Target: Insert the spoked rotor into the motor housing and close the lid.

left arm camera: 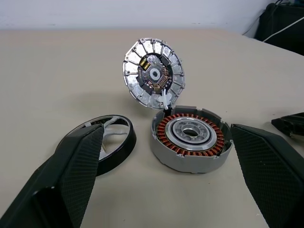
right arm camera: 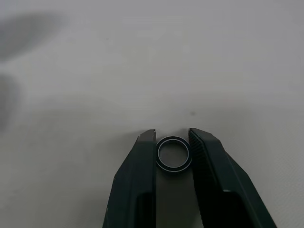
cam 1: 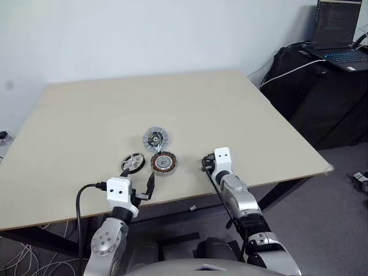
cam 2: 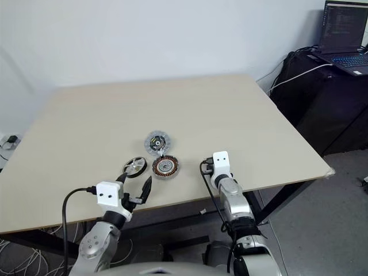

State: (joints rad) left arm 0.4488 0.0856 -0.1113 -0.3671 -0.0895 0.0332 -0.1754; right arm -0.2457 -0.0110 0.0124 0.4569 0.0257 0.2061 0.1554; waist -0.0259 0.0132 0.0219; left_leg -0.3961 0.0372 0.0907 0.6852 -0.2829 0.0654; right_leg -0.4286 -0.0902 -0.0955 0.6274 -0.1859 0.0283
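The spoked rotor (left arm camera: pixel 110 137) lies flat on the beige table (cam 1: pixel 86 115), near its front edge. Just beside it, on the robot's right, sits the motor housing (left arm camera: pixel 191 140), copper windings facing up around a silvery centre. The lid (left arm camera: pixel 153 74) stands tilted up behind the motor housing, its ribbed inner face with the dark centre hub turned toward the robot; its lower edge meets the housing's rear rim.

The left gripper (cam 1: pixel 138 183) hovers at the table's front edge, just short of the rotor and housing. Its fingers (left arm camera: pixel 71 175) are spread wide apart and hold nothing. In the left wrist view, one finger overlaps the near rim of the rotor, the other stands beside the housing's outer side, and the housing lies between and beyond the two fingers. Contact with either part cannot be confirmed.

The right gripper (right arm camera: pixel 172 156) rests low over the table, to the right of the housing and apart from it. Its fingers (right arm camera: pixel 140 175) are drawn close on either side of a small black ring (right arm camera: pixel 173 153) that lies on the table surface between the fingertips. Both fingertips appear to touch the ring's outer edge.
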